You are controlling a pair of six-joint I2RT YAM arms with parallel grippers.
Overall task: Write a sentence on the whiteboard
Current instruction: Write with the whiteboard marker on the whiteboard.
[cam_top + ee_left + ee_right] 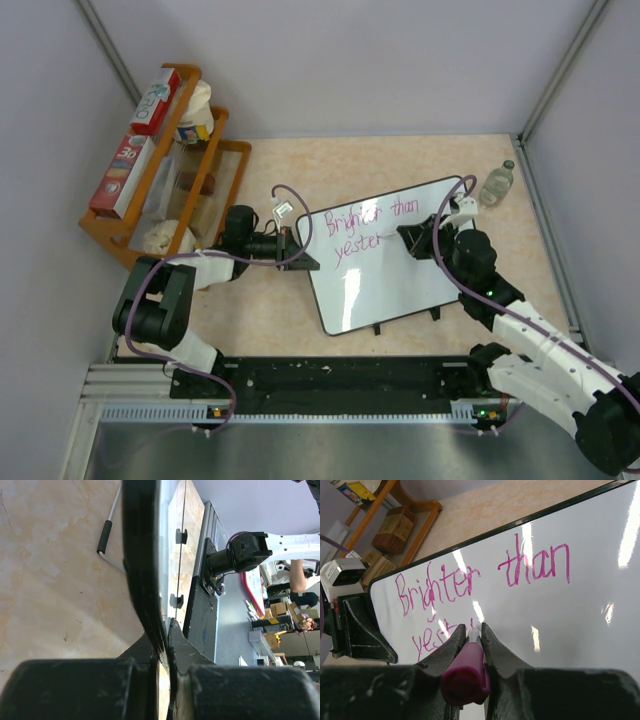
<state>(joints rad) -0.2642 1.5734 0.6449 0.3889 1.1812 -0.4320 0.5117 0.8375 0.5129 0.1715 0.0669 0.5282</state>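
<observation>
Large glossy white, black-framed whiteboard [395, 290] seen mid beige table [270, 310], left edge clamped by left gripper [300, 247]. Magenta marker [466, 672] pinched tight in right gripper [472, 630], tip pressed on board. Pink handwritten sentence [365, 230] shown in 2 lines: "Brighter than", "yester".

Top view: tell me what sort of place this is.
Probably a robot test cell in a lab: plain partition walls box in the table, a metal rail carries two robot arms, and the left wrist view shows cluttered benches beyond.
</observation>
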